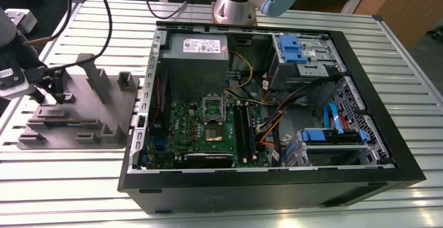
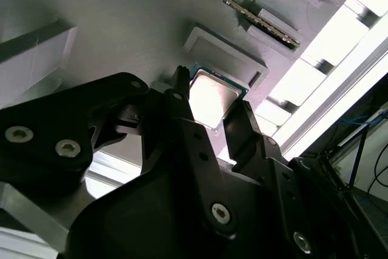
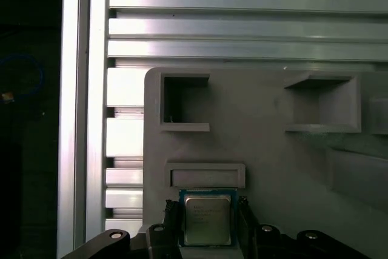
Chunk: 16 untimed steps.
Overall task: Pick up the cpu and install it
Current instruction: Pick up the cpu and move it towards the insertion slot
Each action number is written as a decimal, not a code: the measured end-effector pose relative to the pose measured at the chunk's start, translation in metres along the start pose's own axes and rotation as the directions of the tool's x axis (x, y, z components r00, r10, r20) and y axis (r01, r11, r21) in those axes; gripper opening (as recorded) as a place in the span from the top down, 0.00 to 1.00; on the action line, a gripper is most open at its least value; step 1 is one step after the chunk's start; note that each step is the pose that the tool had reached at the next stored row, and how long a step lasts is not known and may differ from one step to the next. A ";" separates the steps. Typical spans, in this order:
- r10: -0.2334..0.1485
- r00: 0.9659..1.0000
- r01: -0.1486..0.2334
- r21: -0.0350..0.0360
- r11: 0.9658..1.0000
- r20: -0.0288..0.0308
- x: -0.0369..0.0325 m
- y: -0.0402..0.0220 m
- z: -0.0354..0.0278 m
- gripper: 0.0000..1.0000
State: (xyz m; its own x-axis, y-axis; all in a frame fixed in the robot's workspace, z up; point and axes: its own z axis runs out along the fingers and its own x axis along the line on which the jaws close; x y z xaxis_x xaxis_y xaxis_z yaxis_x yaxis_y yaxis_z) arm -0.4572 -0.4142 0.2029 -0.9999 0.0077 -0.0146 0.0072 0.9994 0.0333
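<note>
The cpu, a small square chip with a silvery top and a green rim, lies just above the grey plastic plate beside a low rectangular frame. In both wrist views my gripper has one black finger against each side of the chip and is shut on it. In the exterior view the gripper is down at the plate on the exterior view's left, well away from the green motherboard and its open socket inside the computer case.
Upright blocks rise from the plate close to the gripper. The silver case wall stands between the plate and the motherboard. A big grey metal box, drive cages and cables crowd the case. The table is ribbed aluminium.
</note>
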 end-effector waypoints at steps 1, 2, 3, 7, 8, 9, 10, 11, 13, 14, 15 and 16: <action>0.000 1.000 0.000 0.000 1.000 0.000 0.0000 0.0000 -0.0015 0.53; 0.000 1.000 0.000 0.000 1.000 0.000 0.0000 0.0001 -0.0029 0.53; 0.000 1.000 0.000 0.000 1.000 0.000 -0.0001 0.0001 -0.0034 0.53; 0.000 1.000 0.000 0.000 1.000 0.000 -0.0001 0.0001 -0.0037 0.53; 0.000 1.000 0.000 0.000 1.000 0.000 -0.0001 0.0001 -0.0040 0.53; 0.000 1.000 0.000 0.000 1.000 0.000 -0.0001 0.0001 -0.0040 0.53; 0.000 1.000 0.000 0.000 1.000 0.000 -0.0001 0.0001 -0.0041 0.53; 0.000 1.000 0.000 0.000 1.000 0.000 -0.0001 0.0001 -0.0044 0.53; 0.000 1.000 0.000 0.000 1.000 0.000 -0.0001 0.0001 -0.0049 0.53; 0.000 1.000 0.000 0.000 1.000 0.000 -0.0001 0.0001 -0.0053 0.53; 0.000 1.000 0.000 0.000 1.000 0.000 -0.0001 0.0002 -0.0054 0.53; 0.000 1.000 0.000 0.000 1.000 0.000 -0.0001 0.0002 -0.0056 0.53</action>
State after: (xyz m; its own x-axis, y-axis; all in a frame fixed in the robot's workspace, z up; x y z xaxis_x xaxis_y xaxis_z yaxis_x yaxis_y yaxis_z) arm -0.4572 -0.4142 0.2085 -0.9999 0.0077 -0.0146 0.0072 0.9994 0.0334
